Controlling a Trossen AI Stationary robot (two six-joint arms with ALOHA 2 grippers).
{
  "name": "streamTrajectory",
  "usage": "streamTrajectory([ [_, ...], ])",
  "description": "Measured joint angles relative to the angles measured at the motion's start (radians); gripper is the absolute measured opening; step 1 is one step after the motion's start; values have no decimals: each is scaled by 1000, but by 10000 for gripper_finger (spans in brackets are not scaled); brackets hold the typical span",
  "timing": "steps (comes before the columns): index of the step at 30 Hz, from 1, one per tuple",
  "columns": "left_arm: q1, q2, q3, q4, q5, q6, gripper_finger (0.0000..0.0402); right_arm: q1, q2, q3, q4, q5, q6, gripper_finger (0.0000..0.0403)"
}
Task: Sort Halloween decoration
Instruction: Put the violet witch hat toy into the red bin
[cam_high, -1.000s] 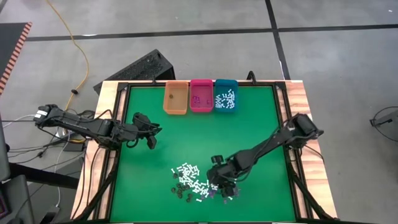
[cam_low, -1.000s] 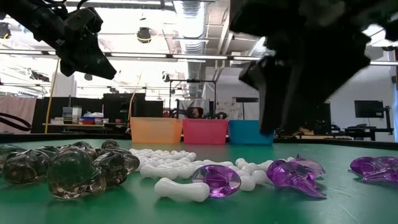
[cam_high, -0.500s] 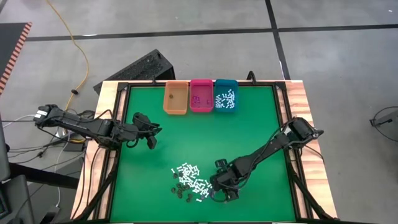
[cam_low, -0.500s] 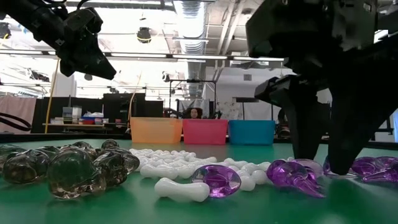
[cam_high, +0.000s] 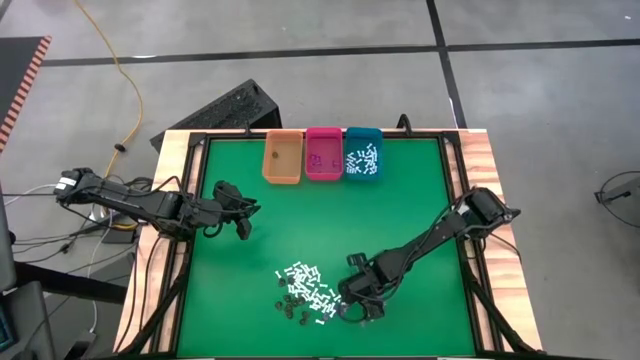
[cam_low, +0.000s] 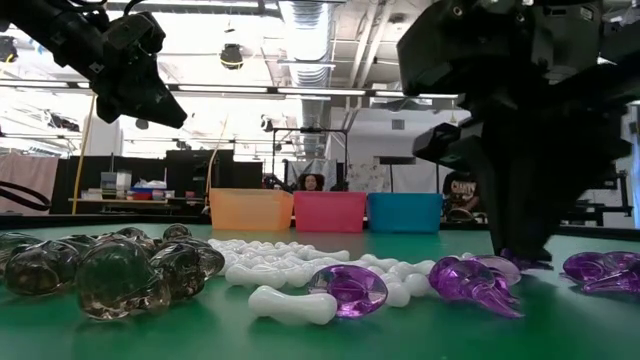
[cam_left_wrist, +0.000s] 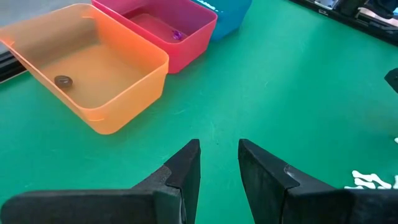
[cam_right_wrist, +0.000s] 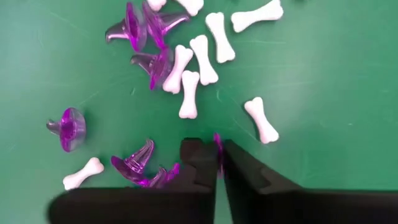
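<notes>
The Halloween decoration lies as a pile (cam_high: 305, 295) of white bones, purple hats and dark skulls near the table's front edge. My right gripper (cam_right_wrist: 217, 155) stands at the pile's right end, pointing steeply down, shut on one purple hat (cam_right_wrist: 218, 143). More purple hats (cam_right_wrist: 134, 165) and white bones (cam_right_wrist: 261, 119) rest flat on the green mat around it. My left gripper (cam_left_wrist: 217, 155) waits open above the mat's left side (cam_high: 243, 228), holding nothing. My right gripper pinches a thin edge of a purple hat (cam_right_wrist: 218, 142) between its two fingertips. The fingers come from above, slanting slightly. In the low view the hat (cam_low: 520, 262) sits at the mat's surface under the fingers; the fingers hide most of it.
An orange bin (cam_high: 282, 158), a pink bin (cam_high: 323, 153) and a teal bin (cam_high: 362, 153) stand side by side at the far edge. The orange one holds a dark piece (cam_left_wrist: 63, 81), the pink one purple bits, the teal one white bones. Bare mat lies between bins and pile.
My right gripper has come down onto the right end of the pile and tipped to point more steeply downward. Its fingers stood apart on either side of a purple hat half a second ago and have shut on it.
</notes>
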Motion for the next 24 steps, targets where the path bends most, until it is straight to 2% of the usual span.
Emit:
streamTrajectory([
  [3,0,0,0,0,0,0,99,-7,-2,1,18,-6,0,15],
  [8,0,0,0,0,2,0,99,-41,-11,33,-2,-7,-7,16],
  [13,0,0,0,1,2,0,99,-119,-53,92,-46,15,-97,16],
  [18,0,0,0,0,2,4,99,-250,-118,105,-51,43,-218,15],
  [24,0,0,0,1,-4,15,99,-474,-170,106,6,125,-367,15],
])
